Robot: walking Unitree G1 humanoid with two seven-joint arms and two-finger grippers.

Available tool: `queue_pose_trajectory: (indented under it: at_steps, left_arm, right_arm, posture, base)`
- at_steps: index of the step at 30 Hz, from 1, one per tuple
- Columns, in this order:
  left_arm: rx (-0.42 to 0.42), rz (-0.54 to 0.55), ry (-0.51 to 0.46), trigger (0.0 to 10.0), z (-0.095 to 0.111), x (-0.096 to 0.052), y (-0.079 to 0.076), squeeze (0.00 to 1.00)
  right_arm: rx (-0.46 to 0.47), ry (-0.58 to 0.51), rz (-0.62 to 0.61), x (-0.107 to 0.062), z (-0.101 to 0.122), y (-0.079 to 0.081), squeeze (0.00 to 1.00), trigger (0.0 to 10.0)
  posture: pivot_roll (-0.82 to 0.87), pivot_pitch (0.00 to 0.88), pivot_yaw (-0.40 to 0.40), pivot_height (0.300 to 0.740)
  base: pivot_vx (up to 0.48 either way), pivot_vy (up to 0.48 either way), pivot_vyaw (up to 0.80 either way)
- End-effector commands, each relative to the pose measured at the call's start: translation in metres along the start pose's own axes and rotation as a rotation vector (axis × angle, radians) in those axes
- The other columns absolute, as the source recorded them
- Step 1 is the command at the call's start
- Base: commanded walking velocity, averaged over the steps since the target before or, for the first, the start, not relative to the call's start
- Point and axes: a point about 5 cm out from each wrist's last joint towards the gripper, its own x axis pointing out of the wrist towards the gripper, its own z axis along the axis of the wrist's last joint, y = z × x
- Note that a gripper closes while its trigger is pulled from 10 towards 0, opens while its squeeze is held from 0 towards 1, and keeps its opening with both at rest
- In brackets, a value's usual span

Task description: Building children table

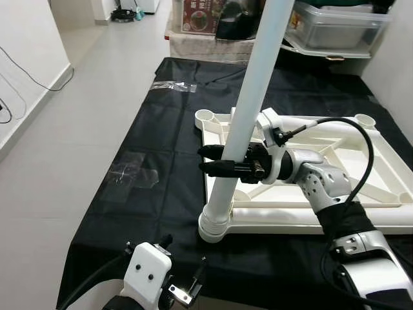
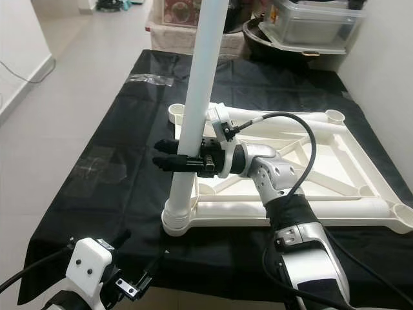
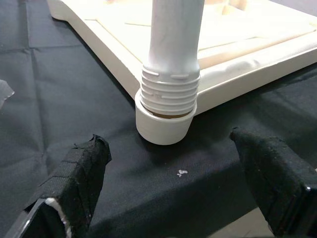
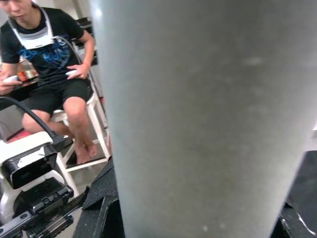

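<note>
1. Your right gripper (image 1: pixel 216 161) is clamped round the white table leg (image 1: pixel 248 110), which stands in the near-left corner socket (image 3: pixel 163 121) of the upside-down tabletop (image 1: pixel 361 194).
2. Smooth, stiff, light plastic, probably slippery, so I'd grip low near the threads.
3. Left gripper (image 3: pixel 173 198) hangs spread open, holding nothing.

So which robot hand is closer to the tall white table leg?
Right. The right gripper is clamped around the table leg; the left gripper sits open, low in front of the leg's base, apart from it.

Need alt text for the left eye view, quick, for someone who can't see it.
The right gripper clamps a white table leg standing in a corner socket of the upside-down white tabletop, on a black sheet over a table. The left gripper waits low nearby.
</note>
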Motion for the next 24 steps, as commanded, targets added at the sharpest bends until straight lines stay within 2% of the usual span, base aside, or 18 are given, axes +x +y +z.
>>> queue_pose_trajectory:
  at_steps: [1, 8, 12, 19, 24]
  left_arm:
    - [0.005, -0.005, 0.006, 10.0, 0.001, -0.002, -0.002, 0.0]
    - [0.008, -0.007, 0.003, 10.0, 0.002, -0.001, -0.002, 0.0]
    - [0.011, -0.009, 0.004, 10.0, 0.001, 0.0, -0.002, 0.0]
    - [0.016, -0.013, 0.003, 10.0, 0.0, 0.001, -0.001, 0.0]
    - [0.019, -0.013, 0.0, 10.0, 0.0, 0.002, -0.001, 0.0]
  right_arm:
    - [0.05, 0.084, 0.009, 0.0, -0.017, 0.001, 0.0, 10.0]
    - [-0.007, 0.15, 0.029, 0.003, -0.021, 0.004, 0.0, 10.0]
    - [-0.09, 0.212, 0.046, 0.007, -0.018, 0.008, 0.0, 10.0]
    - [-0.139, 0.223, 0.07, 0.011, -0.013, 0.017, 0.0, 10.0]
    - [-0.151, 0.232, 0.021, 0.012, -0.017, 0.019, 0.0, 10.0]
  posture:
    - [0.15, 0.202, -0.093, 0.74]
    - [0.14, 0.205, -0.092, 0.74]
    - [0.14, 0.204, -0.091, 0.74]
    - [0.13, 0.201, -0.09, 0.74]
    - [0.13, 0.197, -0.087, 0.74]
  base:
    - [0.0, 0.0, 0.0]
    - [0.0, 0.0, 0.0]
    - [0.0, 0.0, 0.0]
    - [0.0, 0.0, 0.0]
    - [0.0, 0.0, 0.0]
